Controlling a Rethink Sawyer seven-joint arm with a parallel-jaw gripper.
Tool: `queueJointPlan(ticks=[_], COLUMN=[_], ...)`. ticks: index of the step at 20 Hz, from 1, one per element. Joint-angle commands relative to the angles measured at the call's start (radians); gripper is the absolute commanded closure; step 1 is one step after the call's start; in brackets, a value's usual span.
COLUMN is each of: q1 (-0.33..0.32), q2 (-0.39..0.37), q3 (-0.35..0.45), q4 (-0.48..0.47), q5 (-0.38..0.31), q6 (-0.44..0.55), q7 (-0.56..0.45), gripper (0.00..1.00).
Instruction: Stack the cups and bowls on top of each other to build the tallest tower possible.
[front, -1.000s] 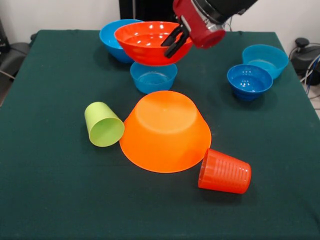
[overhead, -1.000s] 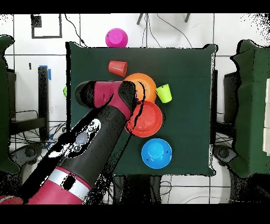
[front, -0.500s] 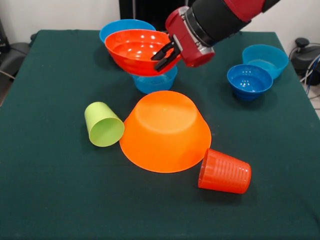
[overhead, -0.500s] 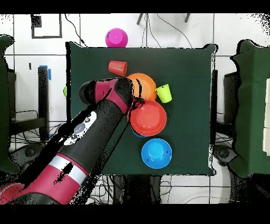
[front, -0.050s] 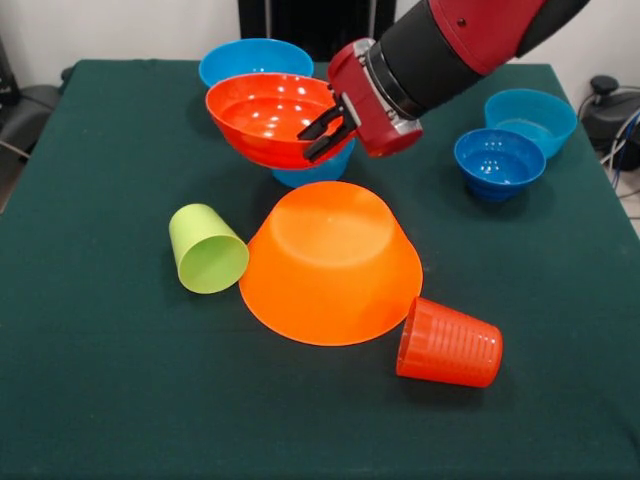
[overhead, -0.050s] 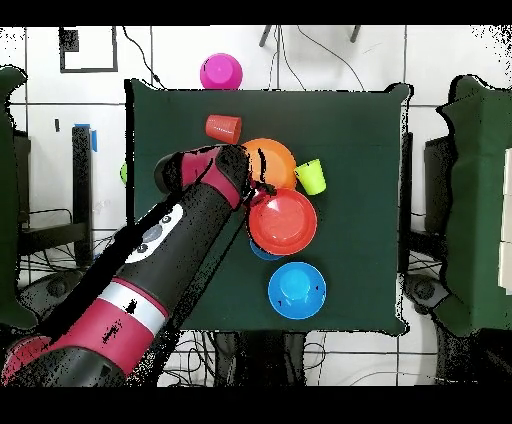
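We see the gripper (front, -0.050s: 322, 130) with its jaws clamped on the rim of the red-orange bowl (front, -0.050s: 268, 117), which hangs tilted in the air above a small blue bowl (front, -0.050s: 318, 167). Just in front, the large orange bowl (front, -0.050s: 330, 262) sits upside down on the table (front, -0.050s: 100, 380). The green cup (front, -0.050s: 206, 249) lies on its side touching that bowl's left edge; the orange cup (front, -0.050s: 450, 345) lies on its side at the bowl's lower right. A medium blue bowl (front, -0.050s: 252, 59) stands behind. Two more blue bowls (front, -0.050s: 500, 160) stand close together at right. Overhead, a pink bowl (overhead, -0.050s: 220, 72) rests off the table.
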Motion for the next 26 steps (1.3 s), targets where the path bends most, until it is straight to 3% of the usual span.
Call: queueJointPlan(ticks=[1, 14, 26], q1=[-0.009, -0.041, -0.055], q2=[0.028, 0.024, 0.084], q3=[0.070, 0.090, 0.082], q4=[-0.099, -0.164, -0.229], q5=[0.027, 0.054, 0.053], q6=[0.115, 0.177, 0.162], q7=[0.129, 0.095, 0.123], gripper=[1.00, 1.00, 1.00])
